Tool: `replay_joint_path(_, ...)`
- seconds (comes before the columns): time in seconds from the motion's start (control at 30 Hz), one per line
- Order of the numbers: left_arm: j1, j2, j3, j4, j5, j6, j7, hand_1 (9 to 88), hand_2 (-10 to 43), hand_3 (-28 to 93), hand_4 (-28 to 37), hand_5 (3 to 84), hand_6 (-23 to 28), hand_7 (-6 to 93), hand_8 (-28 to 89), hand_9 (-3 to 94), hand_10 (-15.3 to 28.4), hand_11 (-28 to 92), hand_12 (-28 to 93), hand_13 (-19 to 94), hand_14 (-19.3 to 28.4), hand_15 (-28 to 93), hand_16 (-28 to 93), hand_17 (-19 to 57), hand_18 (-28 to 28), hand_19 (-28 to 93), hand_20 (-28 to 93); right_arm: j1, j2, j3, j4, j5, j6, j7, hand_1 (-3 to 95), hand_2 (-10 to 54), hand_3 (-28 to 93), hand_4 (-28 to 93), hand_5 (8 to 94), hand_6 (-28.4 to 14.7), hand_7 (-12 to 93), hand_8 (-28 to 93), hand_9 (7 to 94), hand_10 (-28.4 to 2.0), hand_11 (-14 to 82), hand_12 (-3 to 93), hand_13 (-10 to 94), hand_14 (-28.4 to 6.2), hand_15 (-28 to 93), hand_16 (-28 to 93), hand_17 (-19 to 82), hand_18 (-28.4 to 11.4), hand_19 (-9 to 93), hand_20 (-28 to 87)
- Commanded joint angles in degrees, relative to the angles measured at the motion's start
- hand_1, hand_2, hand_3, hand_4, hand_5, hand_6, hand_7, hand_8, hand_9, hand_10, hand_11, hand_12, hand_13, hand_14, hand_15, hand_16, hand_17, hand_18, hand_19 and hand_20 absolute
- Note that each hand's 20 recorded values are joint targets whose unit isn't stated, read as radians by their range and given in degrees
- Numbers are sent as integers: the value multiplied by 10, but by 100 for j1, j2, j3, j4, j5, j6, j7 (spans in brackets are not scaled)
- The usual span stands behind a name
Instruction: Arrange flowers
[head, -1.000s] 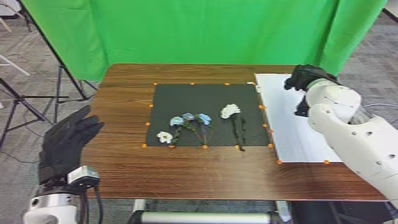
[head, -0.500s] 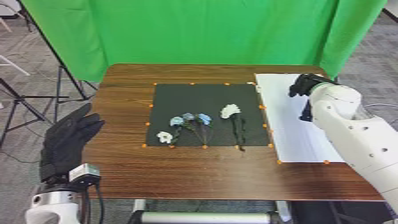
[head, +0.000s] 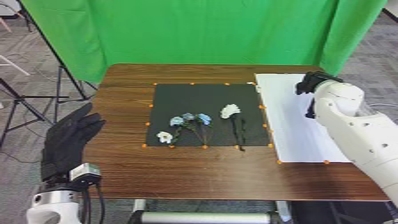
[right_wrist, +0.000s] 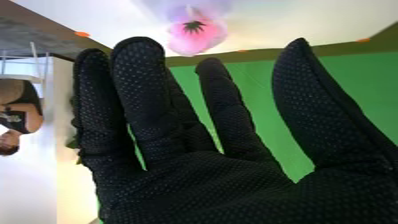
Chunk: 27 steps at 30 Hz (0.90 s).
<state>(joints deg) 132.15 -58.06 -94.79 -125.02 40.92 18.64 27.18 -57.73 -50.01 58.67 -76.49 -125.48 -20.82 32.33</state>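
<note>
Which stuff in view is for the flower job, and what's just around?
Job:
- blue flowers
- white flowers
- pink flower
- black mat
- white sheet
- right hand

Just around:
- green curtain
- black stand

Over there, blue flowers (head: 203, 119) lie between two white ones (head: 230, 111) on a black mat (head: 187, 97); the left hand (head: 64, 142) hangs relaxed

Head view looks forward-down over table (head: 191, 175); right wrist view close along right hand (head: 313, 83); shared: green curtain (head: 209, 35).
</note>
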Motion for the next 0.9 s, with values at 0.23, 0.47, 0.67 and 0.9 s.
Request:
replay_joint_path(0.23,20,-117,7,1,58,-86,-17,266,55,807,-184,446,124,126,-92,396,221,379,90,284,284,687,-169,-84,239,631,34,229,-218,77,376,-170,-452,182,181,91,882,-216,352,-67,102,-93,392,-220,104,158,556,-148,776,148,319,-227,932,-7)
replay_joint_path(0.47,1,-170,-4,5,105,-111,-60,265,55,807,-182,447,125,127,-92,396,221,378,90,283,284,687,-169,-84,239,631,34,56,-283,97,267,-512,-600,-21,177,93,879,-217,360,-60,108,-93,392,-224,109,162,546,-151,785,147,315,-229,932,2)
replay_joint_path(0.67,-9,-135,33,12,64,-85,-46,266,55,807,-184,447,124,127,-92,396,220,379,90,284,284,688,-168,-84,239,631,34,-66,-302,12,215,-676,-531,-71,206,80,873,-220,438,-65,134,-102,452,-201,146,165,563,-139,782,141,317,-226,932,6)
replay_joint_path(0.9,-7,-127,34,3,70,-82,-46,265,55,808,-183,447,125,126,-92,395,220,380,90,284,284,688,-169,-84,239,631,34,-152,-149,-303,216,-996,-37,44,328,25,867,-251,544,-47,188,-126,591,-157,229,157,625,-102,758,151,344,-206,932,-19)
